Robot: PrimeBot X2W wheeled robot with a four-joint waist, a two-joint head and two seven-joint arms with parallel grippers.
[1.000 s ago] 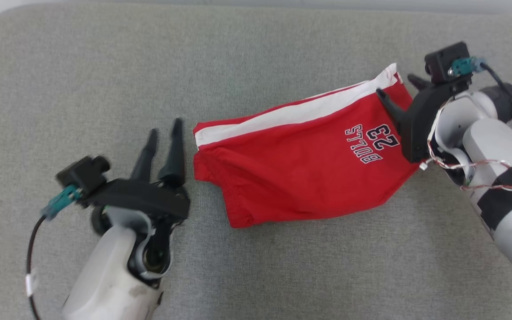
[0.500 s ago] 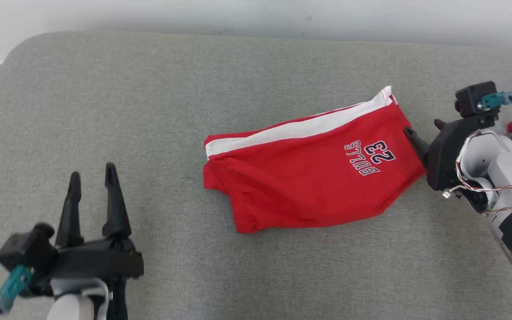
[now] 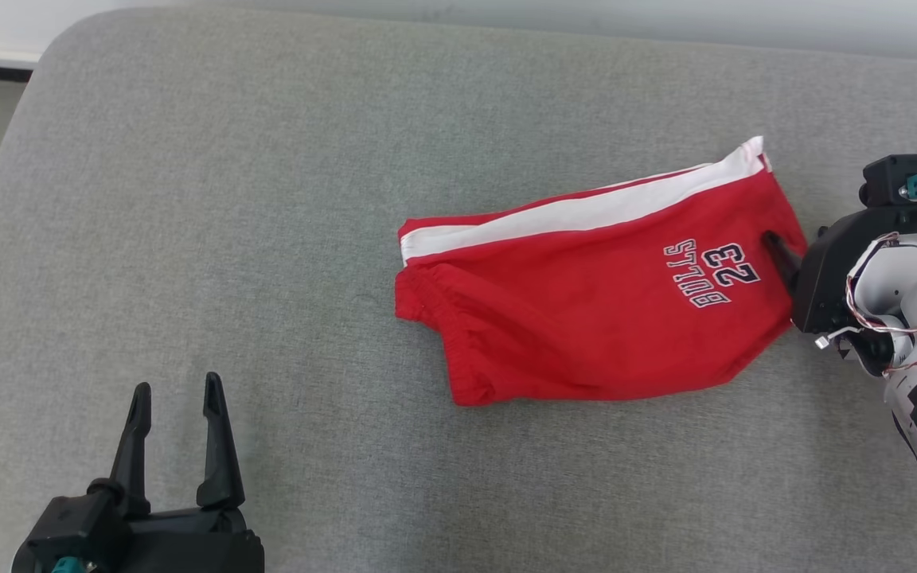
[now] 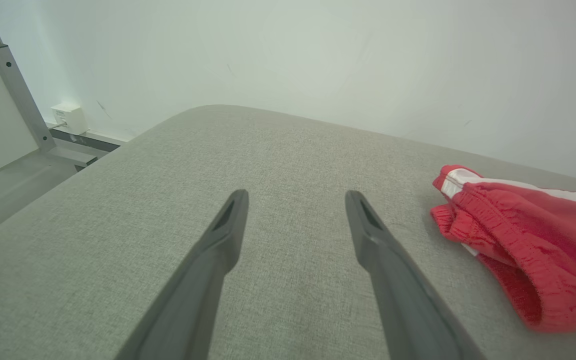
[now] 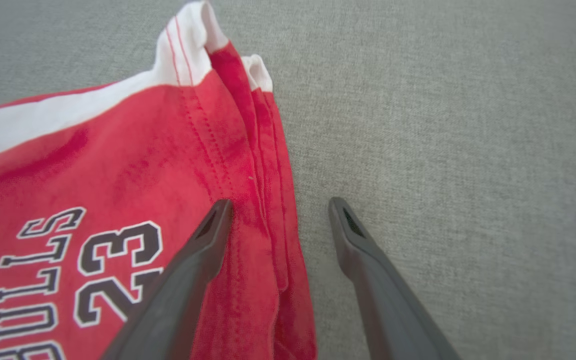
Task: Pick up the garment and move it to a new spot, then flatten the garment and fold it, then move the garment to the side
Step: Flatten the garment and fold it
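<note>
Unfolding is risked if the garment (image 3: 586, 318), laid right of centre on the surface (image 3: 188, 199), is caught by the right gripper (image 5: 278, 210), spread apparently astride its hem; the left gripper (image 3: 176, 386) is parted, well away.

We see grey woven upholstered surface (image 3: 188, 239), far-left corner rounded. Behind it we note plain pale wall (image 4: 318, 60), evenly lit, few faint scuffs. Left of surface: grey metal post (image 4: 17, 95), small white box (image 4: 69, 116) at wall foot, dark rail (image 4: 85, 143), grey floor (image 4: 3, 185).
</note>
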